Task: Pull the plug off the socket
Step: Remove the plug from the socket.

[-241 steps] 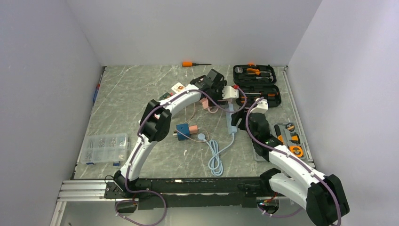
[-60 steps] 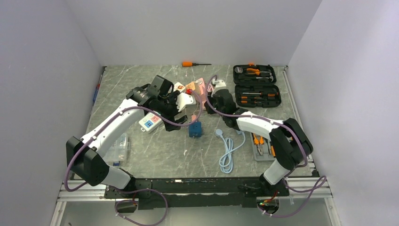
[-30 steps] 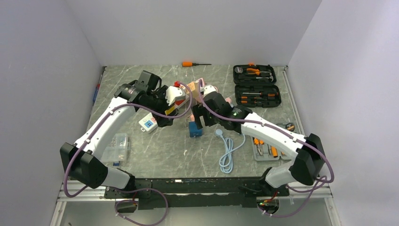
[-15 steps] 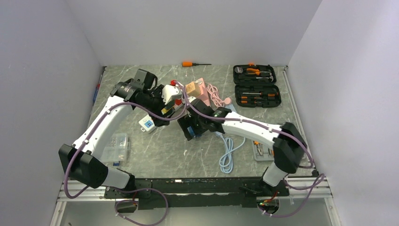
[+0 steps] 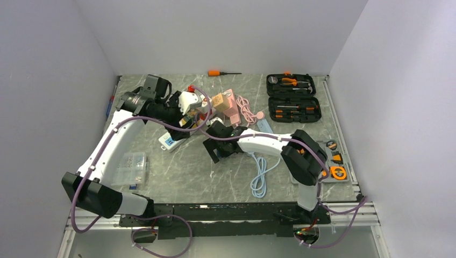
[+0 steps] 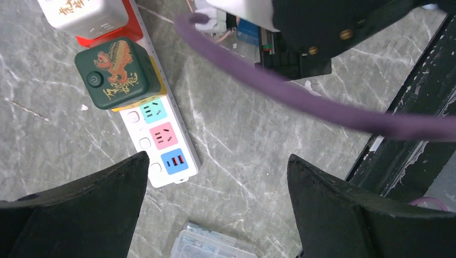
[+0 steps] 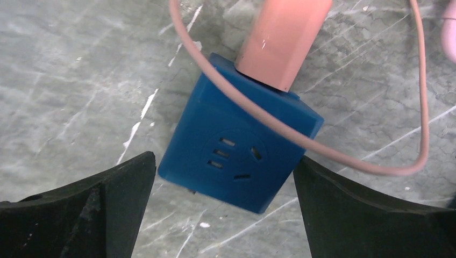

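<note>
Right gripper (image 7: 223, 164) spread wide, straddling blue cube socket (image 7: 242, 161) on the table (image 7: 64, 80), gripping nothing. Pink plug (image 7: 282, 40) seated in one side face, pink cord (image 7: 419, 107) looping across. Left gripper (image 6: 218, 161) wide open, empty, above white power strip (image 6: 161, 145). On it: green cube (image 6: 115, 72) with gold dragon print, white cube (image 6: 83, 13) with red characters, unreadable.
</note>
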Motion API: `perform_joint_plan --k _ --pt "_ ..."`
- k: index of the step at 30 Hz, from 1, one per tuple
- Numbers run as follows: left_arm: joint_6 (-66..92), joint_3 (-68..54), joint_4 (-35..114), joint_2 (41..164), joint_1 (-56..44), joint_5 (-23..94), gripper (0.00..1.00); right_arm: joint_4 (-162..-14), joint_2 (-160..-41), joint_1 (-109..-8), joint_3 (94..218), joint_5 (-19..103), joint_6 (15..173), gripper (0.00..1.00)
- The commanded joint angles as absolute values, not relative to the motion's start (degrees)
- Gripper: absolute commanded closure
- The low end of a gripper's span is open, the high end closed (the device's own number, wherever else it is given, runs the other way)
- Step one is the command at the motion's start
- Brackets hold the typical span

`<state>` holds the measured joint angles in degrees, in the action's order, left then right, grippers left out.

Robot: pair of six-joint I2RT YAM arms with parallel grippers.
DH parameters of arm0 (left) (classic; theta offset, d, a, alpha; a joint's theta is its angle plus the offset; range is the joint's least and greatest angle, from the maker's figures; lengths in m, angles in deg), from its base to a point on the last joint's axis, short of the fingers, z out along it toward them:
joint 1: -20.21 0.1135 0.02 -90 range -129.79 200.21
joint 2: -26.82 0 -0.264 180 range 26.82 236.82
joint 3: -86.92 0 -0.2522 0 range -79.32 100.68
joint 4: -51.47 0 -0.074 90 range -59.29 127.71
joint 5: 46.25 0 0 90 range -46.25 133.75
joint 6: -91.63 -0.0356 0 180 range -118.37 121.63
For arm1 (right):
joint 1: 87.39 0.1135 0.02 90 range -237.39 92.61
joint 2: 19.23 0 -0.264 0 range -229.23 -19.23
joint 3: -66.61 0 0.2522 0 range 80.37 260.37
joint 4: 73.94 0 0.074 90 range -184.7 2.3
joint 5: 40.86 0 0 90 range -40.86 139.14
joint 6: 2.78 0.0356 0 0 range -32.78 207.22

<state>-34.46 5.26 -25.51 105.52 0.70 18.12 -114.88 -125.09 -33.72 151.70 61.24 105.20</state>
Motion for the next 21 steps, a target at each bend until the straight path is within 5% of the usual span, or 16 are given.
perform_joint_plan --k 1,13,21 --pt "-35.8 7.7 -25.2 102.9 1.3 15.3 0.01 -112.5 -126.7 -33.6 154.4 65.4 104.2 0.00" --pt "-35.6 10.1 -26.0 102.0 6.4 9.9 0.01 -102.3 -127.3 -33.7 152.0 70.1 102.4 0.01" --pt "-36.4 10.9 -26.4 101.4 8.9 10.6 0.00 -100.8 -126.4 -33.7 149.1 64.9 103.6 0.23"
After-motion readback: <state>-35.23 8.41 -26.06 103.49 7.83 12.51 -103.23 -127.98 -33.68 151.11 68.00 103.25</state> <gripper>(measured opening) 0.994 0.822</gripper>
